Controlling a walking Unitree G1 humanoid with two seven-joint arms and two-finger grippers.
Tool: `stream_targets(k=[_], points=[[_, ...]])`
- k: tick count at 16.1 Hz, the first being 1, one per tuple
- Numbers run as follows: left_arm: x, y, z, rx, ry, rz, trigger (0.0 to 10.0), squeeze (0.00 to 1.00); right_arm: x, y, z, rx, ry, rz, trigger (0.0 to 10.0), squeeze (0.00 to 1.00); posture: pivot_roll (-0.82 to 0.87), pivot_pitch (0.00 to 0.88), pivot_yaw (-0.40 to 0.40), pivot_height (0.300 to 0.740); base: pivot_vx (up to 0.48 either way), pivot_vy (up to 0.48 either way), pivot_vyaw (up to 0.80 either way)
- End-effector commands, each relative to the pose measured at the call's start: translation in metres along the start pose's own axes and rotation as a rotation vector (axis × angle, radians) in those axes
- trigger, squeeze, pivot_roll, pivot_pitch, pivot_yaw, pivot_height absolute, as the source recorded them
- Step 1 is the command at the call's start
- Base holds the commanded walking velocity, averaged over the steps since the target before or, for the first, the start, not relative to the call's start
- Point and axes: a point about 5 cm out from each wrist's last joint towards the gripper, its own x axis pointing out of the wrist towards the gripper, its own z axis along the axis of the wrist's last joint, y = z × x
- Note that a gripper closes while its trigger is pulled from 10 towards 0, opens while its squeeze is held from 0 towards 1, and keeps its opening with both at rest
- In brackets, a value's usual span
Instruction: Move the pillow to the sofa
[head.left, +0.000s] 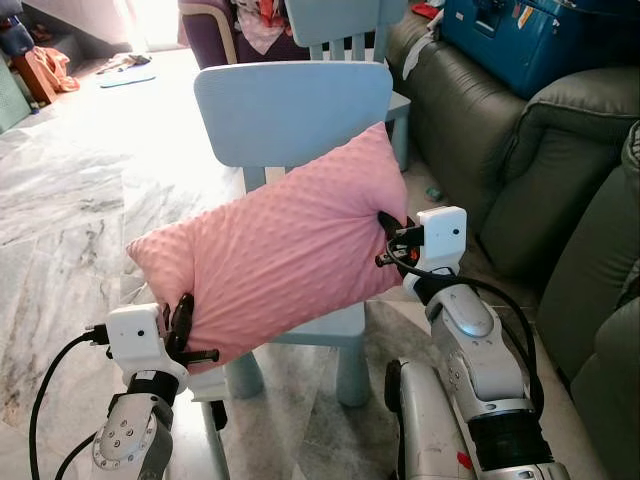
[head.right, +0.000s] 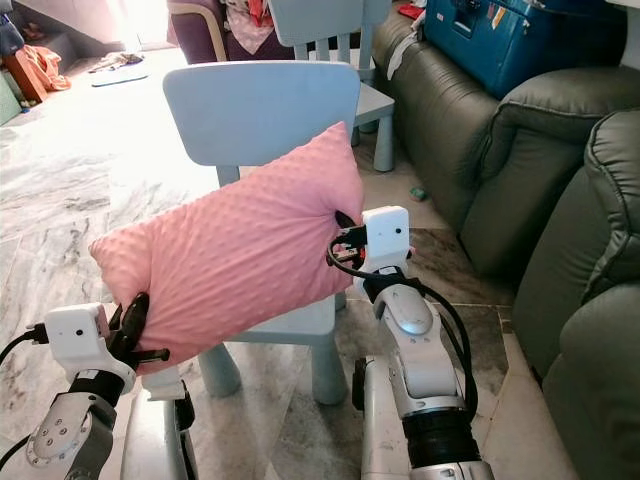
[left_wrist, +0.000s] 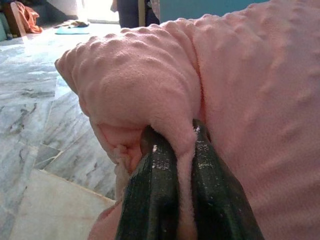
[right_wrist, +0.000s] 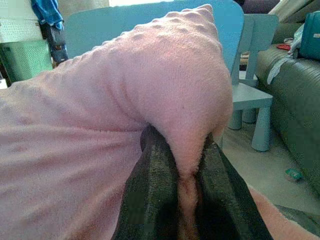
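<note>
Left eye view: both hands, left hand (head.left: 183, 322) and right hand (head.left: 390, 232), pinch the pillow (head.left: 275, 250), apparently hiding the chair (head.left: 290, 110) seat.

**Chair dead ahead, sofa open on your right**

You've got the light blue chair (head.left: 293, 110) straight in front, its backrest just behind the pink pillow (head.left: 275, 255), blocking any forward push. A second blue chair (head.left: 345, 30) stands behind it, tight beside the dark green sofa (head.left: 470, 130). On your right, the sofa's padded arm (head.left: 570, 110) rises high, and a blue suitcase (head.left: 525, 35) takes up the far seat. Between chair and sofa there's a lane of bare floor (head.left: 440, 210). Your left side opens onto wide marble floor.
</note>
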Motion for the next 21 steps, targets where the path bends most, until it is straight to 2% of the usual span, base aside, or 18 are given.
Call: stream_targets(k=[1, 8, 11, 21], points=[[0.0008, 0.0034, -0.0018, 0.013, 0.017, 0.007, 0.0, 0.0, 0.0007, -0.0015, 0.0096, -0.003, -0.048, -0.012, 0.0, 0.0, -0.16, 0.0, 0.075, 0.47, 0.0, 0.0, 0.0], [0.001, 0.0037, -0.0031, 0.011, 0.022, 0.007, 0.0, 0.0, 0.0014, -0.0016, 0.0089, 0.003, -0.046, -0.008, 0.0, 0.0, -0.16, 0.0, 0.075, 0.54, 0.0, 0.0, 0.0], [0.0013, 0.0037, -0.0031, 0.012, 0.022, 0.006, 0.0, 0.0, 0.0017, -0.0014, 0.0091, 0.004, -0.047, -0.008, 0.0, 0.0, -0.16, 0.0, 0.076, 0.555, 0.0, 0.0, 0.0], [0.0037, 0.0029, -0.0039, 0.015, 0.023, -0.006, 0.0, 0.0, 0.0024, -0.0011, 0.0093, 0.002, -0.05, -0.004, 0.0, 0.0, -0.17, 0.0, 0.079, 0.665, 0.0, 0.0, 0.0]])
